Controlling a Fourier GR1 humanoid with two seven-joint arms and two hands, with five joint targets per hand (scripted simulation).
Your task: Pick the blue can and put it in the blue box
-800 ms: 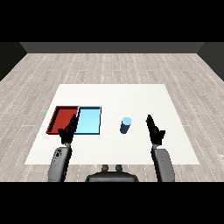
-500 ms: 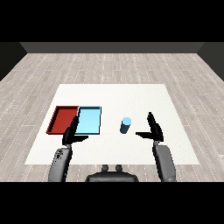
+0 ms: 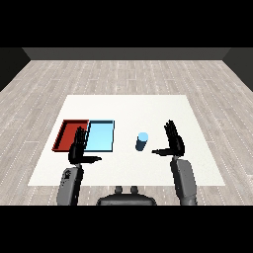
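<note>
Two trays lie side by side at the centre-left of the frame on the white counter [image 3: 128, 106]: the red tray [image 3: 64, 136] to the left, touching the blue tray [image 3: 101, 137]. Right of them, apart from both, the blue can [image 3: 142, 141] stands upright. Further right, near the can but not touching it, the right hand [image 3: 174, 142] is spread wide, thumb pointing toward the can. At lower left, the left hand [image 3: 77, 149] is also wide, overlapping the trays' near edge and holding nothing.

A white table [image 3: 128, 106] stands on a pale wood-plank floor [image 3: 123, 74] before a dark back wall [image 3: 126, 53].
</note>
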